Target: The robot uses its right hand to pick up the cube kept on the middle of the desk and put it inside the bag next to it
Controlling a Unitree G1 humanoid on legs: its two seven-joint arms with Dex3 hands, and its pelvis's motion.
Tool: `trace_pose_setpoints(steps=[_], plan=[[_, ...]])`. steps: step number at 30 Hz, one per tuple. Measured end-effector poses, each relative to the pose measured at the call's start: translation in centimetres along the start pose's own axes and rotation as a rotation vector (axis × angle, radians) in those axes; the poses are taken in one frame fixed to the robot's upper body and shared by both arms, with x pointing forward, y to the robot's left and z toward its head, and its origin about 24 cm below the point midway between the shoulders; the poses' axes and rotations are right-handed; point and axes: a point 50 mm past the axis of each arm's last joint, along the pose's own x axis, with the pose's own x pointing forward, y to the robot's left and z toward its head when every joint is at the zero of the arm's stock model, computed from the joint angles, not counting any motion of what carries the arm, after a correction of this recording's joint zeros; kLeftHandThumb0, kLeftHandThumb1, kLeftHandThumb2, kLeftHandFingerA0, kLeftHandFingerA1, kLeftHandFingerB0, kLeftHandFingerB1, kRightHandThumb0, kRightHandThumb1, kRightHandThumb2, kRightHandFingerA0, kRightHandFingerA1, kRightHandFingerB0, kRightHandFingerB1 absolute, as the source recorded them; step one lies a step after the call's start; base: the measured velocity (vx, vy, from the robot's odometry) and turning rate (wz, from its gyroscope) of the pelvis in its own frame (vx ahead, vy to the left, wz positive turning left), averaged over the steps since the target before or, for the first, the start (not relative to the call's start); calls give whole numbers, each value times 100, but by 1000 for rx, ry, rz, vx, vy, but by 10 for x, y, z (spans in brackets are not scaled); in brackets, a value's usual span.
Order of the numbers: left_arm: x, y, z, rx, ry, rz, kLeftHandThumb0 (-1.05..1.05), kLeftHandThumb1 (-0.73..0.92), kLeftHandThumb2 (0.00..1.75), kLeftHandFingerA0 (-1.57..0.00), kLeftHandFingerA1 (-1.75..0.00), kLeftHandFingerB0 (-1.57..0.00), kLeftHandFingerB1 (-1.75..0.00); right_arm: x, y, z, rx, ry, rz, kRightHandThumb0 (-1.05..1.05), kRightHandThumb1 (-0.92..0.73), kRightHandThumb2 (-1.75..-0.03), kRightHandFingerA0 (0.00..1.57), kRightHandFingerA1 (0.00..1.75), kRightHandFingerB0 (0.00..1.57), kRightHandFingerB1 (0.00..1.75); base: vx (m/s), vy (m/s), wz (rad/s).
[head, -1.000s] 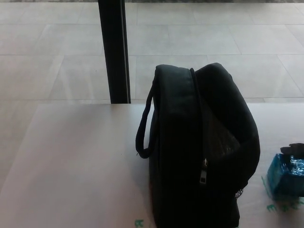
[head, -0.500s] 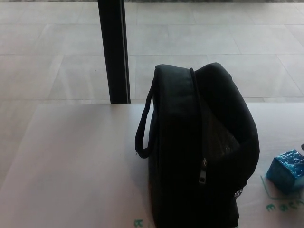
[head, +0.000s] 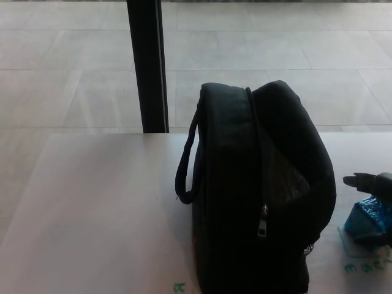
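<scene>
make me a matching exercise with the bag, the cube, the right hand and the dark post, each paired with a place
1. black bag
2. blue cube
3. right hand
4. dark post

a. at the picture's right edge, just above the cube
b. standing behind the desk's far edge
c. upright on the desk, centre
d. on the desk, right of the bag

Pairs: 1-c, 2-d, 3-a, 4-b

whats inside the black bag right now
Nothing can be seen inside: the black bag stands upright with its interior hidden by dark fabric. The blue cube is outside, on the desk beside it, under the right hand.
</scene>
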Motion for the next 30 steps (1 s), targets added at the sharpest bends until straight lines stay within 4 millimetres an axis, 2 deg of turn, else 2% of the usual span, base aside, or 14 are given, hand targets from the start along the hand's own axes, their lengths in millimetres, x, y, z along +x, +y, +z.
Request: trace_pose_setpoints(steps=[6, 7, 16, 17, 18, 20, 22, 23, 24, 25, 27, 28, 29, 30], plan=[[2, 0, -1, -13, 9, -6, -39, 51, 109, -4, -52, 0, -50, 0, -1, -5, 9, 47, 9, -81, -47, -87, 0, 11, 0, 6, 0, 0, 0], [2, 0, -1, -11, 7, -7, -70, 79, 63, -24, -53, -14, -38, 0, 0, -6, 9, 53, 11, -81, -47, -87, 0, 8, 0, 6, 0, 0, 0], [2, -1, 5, 1, -14, -13, -68, 80, 62, -22, -52, -11, -36, -4, 3, -34, -121, 225, 81, -67, -38, -81, 0, 19, 0, 29, 0, 0, 0], [3, -1, 7, 2, -21, -14, -39, 54, 110, -4, -52, 0, -50, -4, 2, -34, -140, 237, 89, -72, -46, -83, 0, 14, 3, 24, 0, 0, 0], [4, -2, 9, 3, -26, -15, -73, 66, 89, -17, -55, -10, -45, -5, 1, -35, -155, 247, 96, -77, -50, -83, 0, 11, 3, 21, 0, 0, 0], [4, -2, 11, 10, -34, -19, -39, 53, 110, -4, -52, 0, -50, -5, 1, -34, -168, 254, 105, -78, -51, -84, 0, 8, 4, 24, 0, 0, 0], [4, -3, 12, 14, -39, -20, -73, 66, 89, -18, -55, -8, -45, -5, 1, -32, -164, 250, 108, -88, -53, -80, 0, 0, 12, 28, 0, 0, 0], [4, -3, 12, 14, -38, -20, -39, 52, 110, -3, -52, 0, -50, -5, 2, -30, -157, 244, 108, -69, -52, -56, 0, 28, 10, 35, 0, 0, 0], [4, -3, 12, 14, -38, -20, -39, 53, 110, -4, -52, 0, -50, -4, 2, -28, -146, 236, 106, -36, -33, -92, 7, 56, 0, 49, 0, 0, 0], [4, -3, 12, 14, -37, -20, -39, 53, 111, -4, -52, 0, -50, -4, 4, -26, -127, 221, 102, -58, -59, -58, 46, 103, 23, 30, 0, 0, 0], [4, -3, 12, 19, -35, -23, -74, 83, 64, -25, -53, -13, -37, -4, 9, -24, -80, 176, 78, -54, -56, -84, 93, 84, 23, 44, 0, 0, 0], [4, -4, 11, 21, -33, -24, -40, 50, 110, -5, -52, -1, -50, -3, 11, -22, -69, 159, 65, -43, -71, -61, 101, 84, 29, 32, 0, 0, 0], [4, -4, 11, 22, -33, -24, -39, 52, 110, -5, -52, 0, -50, -3, 14, -20, -67, 141, 51, -46, -58, -88, 99, 98, 23, 46, 0, 0, 0], [4, -4, 11, 23, -34, -24, -74, 83, 64, -23, -54, -12, -37, -2, 16, -19, -64, 126, 34, -41, -72, -61, 103, 100, 25, 34, 0, 0, 0]])
